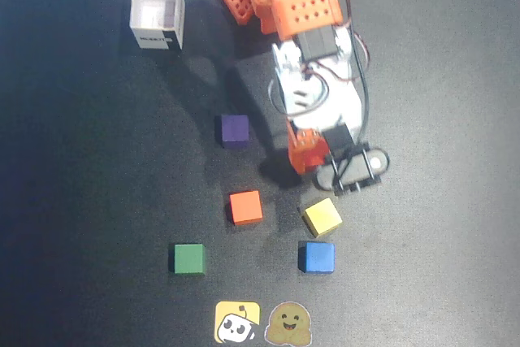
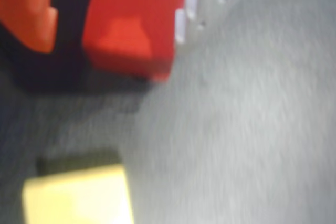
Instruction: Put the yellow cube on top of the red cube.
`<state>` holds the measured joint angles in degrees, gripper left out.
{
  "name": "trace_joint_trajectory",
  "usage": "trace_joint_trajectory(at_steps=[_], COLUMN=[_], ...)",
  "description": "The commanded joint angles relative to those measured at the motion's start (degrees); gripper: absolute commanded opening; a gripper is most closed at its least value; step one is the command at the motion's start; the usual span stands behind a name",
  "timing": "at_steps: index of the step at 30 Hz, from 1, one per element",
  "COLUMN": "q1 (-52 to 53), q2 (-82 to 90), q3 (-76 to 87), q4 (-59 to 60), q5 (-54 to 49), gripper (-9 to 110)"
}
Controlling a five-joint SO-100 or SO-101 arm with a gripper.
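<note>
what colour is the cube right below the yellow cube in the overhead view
Blue. The cube sits just below the yellow cube, clearest in the overhead view.

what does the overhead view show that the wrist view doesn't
Only the overhead view shows the white box, the purple, orange, green and blue cubes, the two stickers and the arm. Only the wrist view shows the red cube close up, next to a white gripper part; whether it is gripped is unclear. Both show the yellow cube on the dark mat.
</note>
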<state>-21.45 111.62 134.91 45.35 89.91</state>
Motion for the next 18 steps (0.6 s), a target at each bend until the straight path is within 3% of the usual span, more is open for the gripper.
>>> trace_joint_trajectory(at_steps=[1, 18], q1=[0.35, 2.90], q2=[-3.96, -17.23], q3=[-5.98, -17.93], q4=[0.00, -2.72], q5=[0.97, 0.79], gripper=[18, 17])
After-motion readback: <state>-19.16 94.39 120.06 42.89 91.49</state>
